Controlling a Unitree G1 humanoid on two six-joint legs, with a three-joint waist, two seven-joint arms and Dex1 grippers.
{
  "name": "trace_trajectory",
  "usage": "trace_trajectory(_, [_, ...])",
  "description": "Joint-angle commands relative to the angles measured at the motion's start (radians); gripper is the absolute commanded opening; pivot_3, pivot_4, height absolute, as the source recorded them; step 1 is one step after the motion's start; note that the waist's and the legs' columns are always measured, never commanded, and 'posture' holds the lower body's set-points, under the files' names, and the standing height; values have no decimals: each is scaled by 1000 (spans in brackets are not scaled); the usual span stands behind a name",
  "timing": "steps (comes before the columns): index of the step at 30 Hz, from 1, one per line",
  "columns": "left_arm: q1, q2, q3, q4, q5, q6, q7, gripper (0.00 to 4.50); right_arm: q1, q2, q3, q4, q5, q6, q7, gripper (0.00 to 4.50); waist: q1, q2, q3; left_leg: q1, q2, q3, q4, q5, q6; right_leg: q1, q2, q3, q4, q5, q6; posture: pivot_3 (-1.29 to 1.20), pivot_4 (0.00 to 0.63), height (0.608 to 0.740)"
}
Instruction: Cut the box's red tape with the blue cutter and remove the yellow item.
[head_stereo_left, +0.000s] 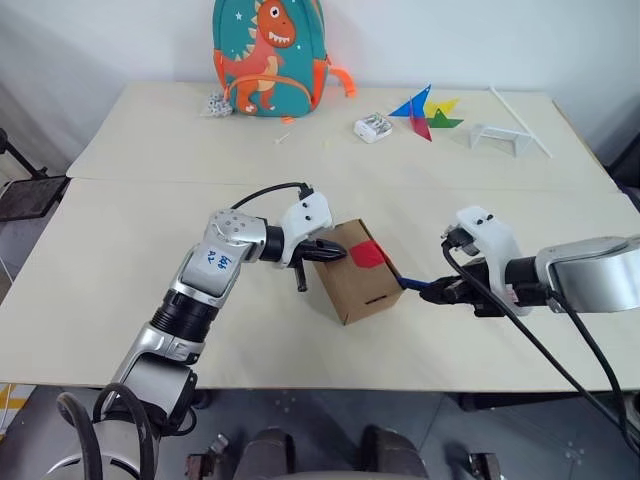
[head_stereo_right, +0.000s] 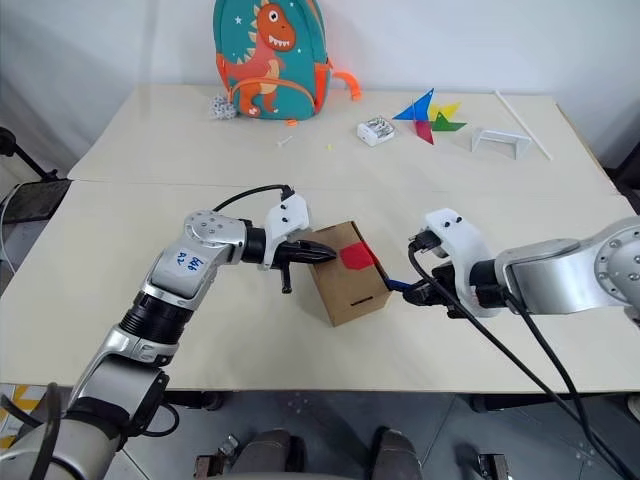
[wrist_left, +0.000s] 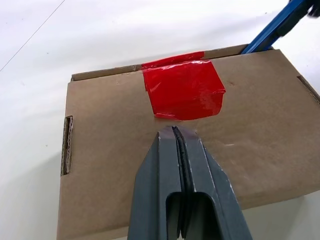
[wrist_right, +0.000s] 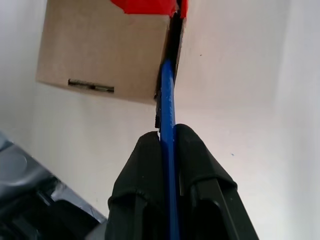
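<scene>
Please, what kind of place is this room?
Probably a lab or test room, not a home: two plain pale tables pushed together against a bare white wall, with staged props such as a dinosaur backpack and a paper pinwheel.

blue cutter tip hidden behind box edge

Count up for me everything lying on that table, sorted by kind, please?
Cardboard box with red tape: 1
Blue cutter: 1
Dinosaur backpack: 1
Paper pinwheel: 1
White stick: 1
White stand: 1
Small white items, too small to name, one by the backpack and one by the pinwheel: 2
Total: 8
</scene>
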Motion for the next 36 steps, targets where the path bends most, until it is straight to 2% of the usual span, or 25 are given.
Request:
trace_trajectory(1, [55,6,-73,42,29,37,-15,0,-108,-52,-7,19,23,37,92,126,0,0,0,0,0,0,0,0,0,0,0,0,0,0,0,0,150,740])
trace_trajectory(6, [45,22,-73,44,30,25,-33,0,-245,-169,18,61,23,129,269,126,0,1,0,0,0,0,0,0,0,0,0,0,-1,0,0,0,150,740])
trace_trajectory(9, [40,32,-71,43,29,15,-47,0,-261,-215,1,91,23,143,337,126,-1,1,0,0,0,0,-1,0,0,0,0,0,-1,0,0,0,150,740])
trace_trajectory(11, [36,37,-72,40,27,8,-54,0,-200,-246,-43,110,23,114,343,126,-2,1,0,0,0,0,-1,-1,0,0,0,0,-1,0,0,0,150,740])
trace_trajectory(15, [27,46,-66,41,22,5,-62,0,95,-229,-210,108,23,-35,247,126,-1,0,0,0,0,1,0,-1,0,0,0,0,-1,0,0,0,150,740])
trace_trajectory(16, [23,47,-66,41,22,5,-64,0,204,-198,-284,83,-35,-87,217,126,0,0,0,0,0,1,-1,-1,0,0,0,0,-1,0,0,0,150,740])
trace_trajectory(18, [16,51,-64,42,21,1,-67,0,408,-71,-455,20,-287,-262,206,126,2,-3,-2,0,0,0,0,-1,0,0,0,-1,0,0,0,0,150,740])
trace_trajectory(20, [13,54,-62,44,21,-2,-66,0,527,31,-572,-18,-454,-367,244,126,2,-2,-2,0,0,1,0,0,0,0,0,-1,1,0,0,0,150,740])
trace_trajectory(22, [11,56,-52,40,18,-1,-59,0,650,108,-625,30,-684,-524,328,126,6,-2,-2,0,-1,2,0,0,0,0,0,-1,0,1,1,0,150,740])
trace_trajectory(24, [13,58,-48,32,16,1,-55,0,741,123,-610,94,-891,-648,452,126,6,-1,-2,0,-1,2,0,0,0,0,0,0,0,1,1,0,150,740])
trace_trajectory(28, [18,59,-44,20,11,6,-53,0,785,214,-570,246,-1147,-838,576,126,0,-1,-3,1,-1,2,0,0,0,2,0,0,0,1,1,0,150,740])
trace_trajectory(36, [9,47,-39,20,5,7,-41,0,702,407,-521,505,-1391,-973,722,126,-7,4,-4,2,-2,2,0,0,0,3,0,0,0,1,1,0,150,740])
